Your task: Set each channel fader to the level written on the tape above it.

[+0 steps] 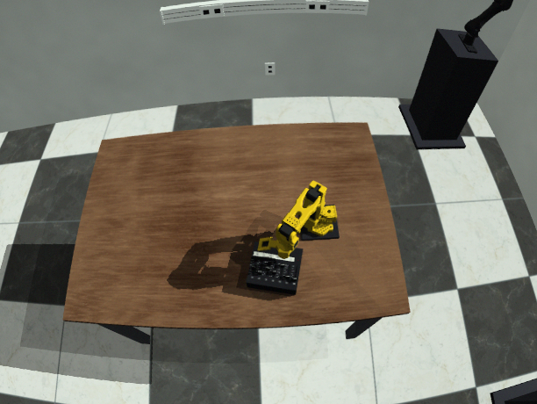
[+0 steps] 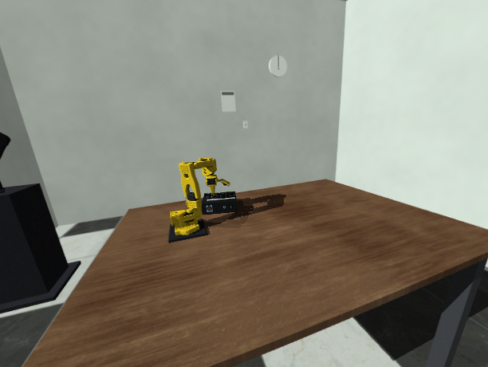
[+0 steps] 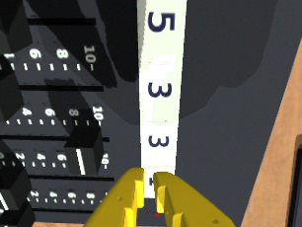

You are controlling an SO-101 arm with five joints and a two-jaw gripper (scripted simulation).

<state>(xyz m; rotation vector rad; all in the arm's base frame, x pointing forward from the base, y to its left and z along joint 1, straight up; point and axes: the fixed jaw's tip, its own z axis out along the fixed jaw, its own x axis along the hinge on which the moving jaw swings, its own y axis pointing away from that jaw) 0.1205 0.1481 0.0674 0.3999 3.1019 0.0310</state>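
Starting at the left of the wrist view, we are looking at the lighting desk (image 3: 59, 99), its fader slots running left to right across the picture with printed scales climbing toward 10 at the right-hand end, and one black fader cap (image 3: 85, 150) sitting high on its track, close to that 10 mark. Further right, we are reading the strip of white tape (image 3: 160, 94) running top to bottom, marked 5, 3, 3, with the next figure partly hidden behind the yellow gripper (image 3: 146, 189). The gripper's two jaws are pressed together with only a thin slit between them, and we are seeing nothing pinched there. It is hanging above the tape end of the desk, so the fader caps are lying to its left in this view, and the long axis of every slot is running crosswise to the tape; in our judgement any coming push would have to travel along that axis, away from the tape toward the lower numbers, for the cap sitting near 10. At far right the wooden table (image 3: 281, 148) is showing past the desk's edge. In the top view the desk (image 1: 274, 270) is resting near the front of the table, just ahead of the arm's base.
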